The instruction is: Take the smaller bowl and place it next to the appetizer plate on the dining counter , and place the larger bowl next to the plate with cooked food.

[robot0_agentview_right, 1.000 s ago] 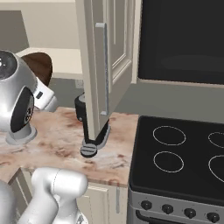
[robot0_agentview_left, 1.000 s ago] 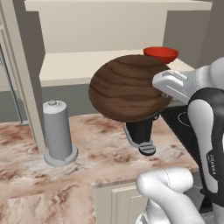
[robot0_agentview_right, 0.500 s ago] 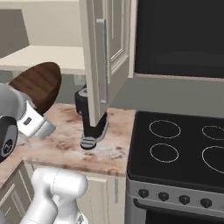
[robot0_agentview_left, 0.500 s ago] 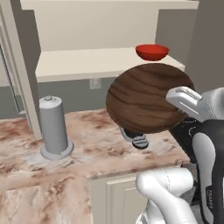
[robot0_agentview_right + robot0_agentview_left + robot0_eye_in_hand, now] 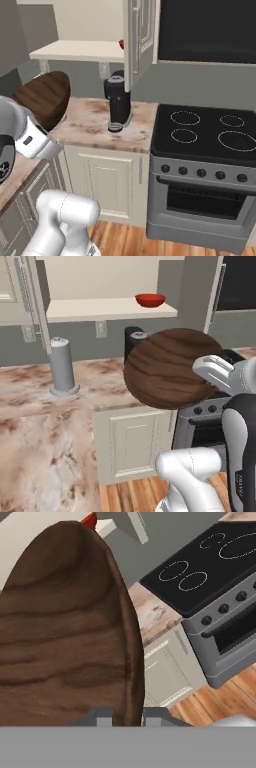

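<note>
Two bowls are in sight: the larger bowl (image 5: 172, 368), wide and dark brown with wood grain, and the smaller bowl (image 5: 150, 300), glossy red-orange. The white arm rises from the lower right of the left base view, its forearm bent across so that the hand reaches in from the right; the gripper (image 5: 127, 716) is clamped on the rim of the wooden bowl, one fingertip on each side of the wall, as the hand view shows at its bottom edge. That bowl is carried in the air, tipped up on edge so that its rounded underside faces the left base camera, in front of the counter's edge and above the white cabinet door (image 5: 135, 441). In the right base view the same bowl (image 5: 45, 97) shows at the left, tilted, just above the arm's wrist.

The red bowl sits upright on the pale shelf (image 5: 100, 308) of the open wall cabinet, near the shelf's right end, well apart from the held bowl; whether anything is in it cannot be told.

One grey paper-towel holder (image 5: 63, 366) stands upright on the veined marble worktop (image 5: 30, 406). One black coffee machine (image 5: 118, 106) stands on that worktop beside one stove (image 5: 205, 165) with four burner rings on its black top.
</note>
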Motion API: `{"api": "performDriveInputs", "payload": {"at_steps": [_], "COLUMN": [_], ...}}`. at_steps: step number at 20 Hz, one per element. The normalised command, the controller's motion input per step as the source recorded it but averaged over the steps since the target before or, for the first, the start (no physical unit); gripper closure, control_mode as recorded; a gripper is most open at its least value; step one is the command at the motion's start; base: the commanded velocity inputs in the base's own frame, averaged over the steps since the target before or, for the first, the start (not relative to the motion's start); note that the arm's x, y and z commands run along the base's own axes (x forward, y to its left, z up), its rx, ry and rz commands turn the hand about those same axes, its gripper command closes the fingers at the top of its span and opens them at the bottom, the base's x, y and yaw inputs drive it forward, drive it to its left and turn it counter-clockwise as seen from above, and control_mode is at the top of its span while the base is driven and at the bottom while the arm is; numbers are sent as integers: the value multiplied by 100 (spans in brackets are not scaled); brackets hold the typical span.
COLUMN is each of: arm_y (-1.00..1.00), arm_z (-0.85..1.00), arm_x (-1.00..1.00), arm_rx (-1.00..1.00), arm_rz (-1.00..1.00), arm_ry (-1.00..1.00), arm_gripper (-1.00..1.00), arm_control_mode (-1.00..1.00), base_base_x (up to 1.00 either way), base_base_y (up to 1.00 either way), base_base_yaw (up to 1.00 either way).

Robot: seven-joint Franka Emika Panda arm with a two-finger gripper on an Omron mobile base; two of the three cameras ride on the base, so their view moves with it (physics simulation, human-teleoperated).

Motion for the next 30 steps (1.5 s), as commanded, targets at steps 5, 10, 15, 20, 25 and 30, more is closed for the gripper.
{"api": "performDriveInputs", "payload": {"at_steps": [5,10,15,20,25,30], "arm_y": [0,0,0,0,0,0], "arm_z": [0,0,0,0,0,0], "arm_x": [0,0,0,0,0,0], "arm_rx": [0,0,0,0,0,0], "arm_rz": [0,0,0,0,0,0], "arm_ry": [0,0,0,0,0,0], "arm_gripper": [100,100,100,100,100,100], "arm_control_mode": [100,100,100,100,100,100], "base_base_x": [-88,-72,-34,-27,-20,0], "base_base_y": [-91,-83,-63,-50,-48,-48], "base_base_yaw": [3,-3,-15,-11,-2,28]}}
